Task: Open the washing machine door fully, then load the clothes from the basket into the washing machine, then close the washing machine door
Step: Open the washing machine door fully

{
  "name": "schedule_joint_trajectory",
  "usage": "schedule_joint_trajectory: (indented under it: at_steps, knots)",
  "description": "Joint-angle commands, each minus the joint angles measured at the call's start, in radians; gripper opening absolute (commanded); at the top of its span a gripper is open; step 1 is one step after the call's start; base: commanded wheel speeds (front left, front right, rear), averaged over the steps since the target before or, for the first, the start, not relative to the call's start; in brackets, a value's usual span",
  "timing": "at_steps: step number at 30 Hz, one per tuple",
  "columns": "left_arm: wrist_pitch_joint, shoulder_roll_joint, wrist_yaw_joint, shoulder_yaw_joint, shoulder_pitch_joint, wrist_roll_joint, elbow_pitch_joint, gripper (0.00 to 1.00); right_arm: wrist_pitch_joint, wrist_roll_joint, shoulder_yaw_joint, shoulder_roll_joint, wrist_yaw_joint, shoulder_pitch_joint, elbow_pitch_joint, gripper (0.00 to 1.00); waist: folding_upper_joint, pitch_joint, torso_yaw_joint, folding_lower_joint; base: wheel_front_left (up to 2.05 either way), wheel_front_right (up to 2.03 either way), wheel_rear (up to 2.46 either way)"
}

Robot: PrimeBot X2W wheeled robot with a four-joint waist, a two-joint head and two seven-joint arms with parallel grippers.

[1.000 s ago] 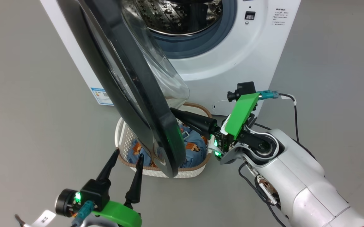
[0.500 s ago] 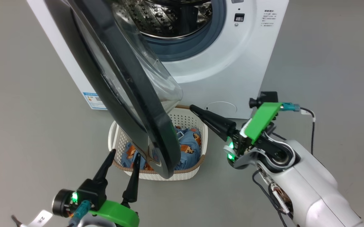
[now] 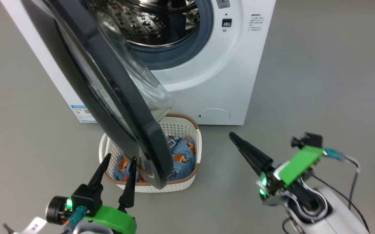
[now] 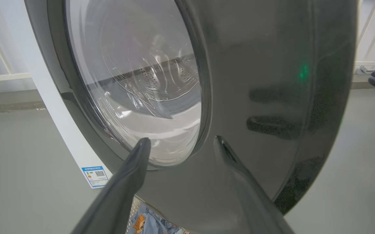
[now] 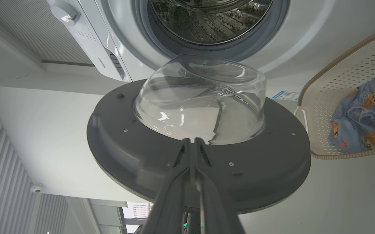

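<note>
Left tool [image 3: 120, 157] is hovering near the outer face of the door [image 3: 148, 143], fingers spread wide and empty, probably positioned to push it further round. Door is hanging part-open over the basket [image 3: 174, 188] on the floor, partly blocking access; clothes [image 3: 180, 156] are lying inside, not yet loaded. Washing machine [image 3: 226, 81] is standing behind, drum exposed. Right tool [image 3: 233, 136] is pointing toward the door's inner side, fingers pressed together, gripping nothing, clear of it

Smooth grey floor [image 3: 320, 81], evenly lit; white railing [image 4: 3, 77] beyond
</note>
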Motion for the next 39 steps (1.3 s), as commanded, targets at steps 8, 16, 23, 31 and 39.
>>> schedule_joint_trajectory:
  at_steps: [8, 16, 23, 31, 39]
  knots:
    - [-0.008, 0.023, 0.008, 0.051, 0.006, -0.004, -0.019, 1.0, -0.167, -0.085, -0.067, -0.014, 0.007, 0.175, -0.144, 1.0, -0.0001, -0.026, -0.029, 0.0, 0.0, 0.0, 0.0]
    - [-0.008, 0.032, 0.015, 0.071, 0.025, -0.013, -0.018, 1.0, -0.403, -0.303, -0.113, -0.069, 0.007, 0.299, -0.147, 1.0, -0.0001, -0.049, -0.061, 0.0, 0.0, 0.0, 0.0]
    - [-0.008, 0.04, 0.027, 0.098, 0.036, -0.024, -0.025, 1.0, -0.522, -0.635, -0.242, -0.116, 0.007, 0.328, -0.035, 1.0, -0.0001, -0.061, -0.084, 0.0, 0.0, 0.0, 0.0]
    - [-0.008, 0.046, 0.037, 0.126, 0.05, -0.038, -0.035, 1.0, -0.527, -1.223, -0.528, -0.016, 0.007, 0.358, -0.076, 1.0, -0.0001, -0.072, -0.097, 0.0, 0.0, 0.0, 0.0]
    - [-0.008, 0.047, 0.04, 0.134, 0.064, -0.04, -0.045, 1.0, -0.525, -1.56, -0.544, 0.092, 0.007, 0.393, -0.189, 1.0, -0.0001, -0.079, -0.1, 0.0, 0.0, 0.0, 0.0]
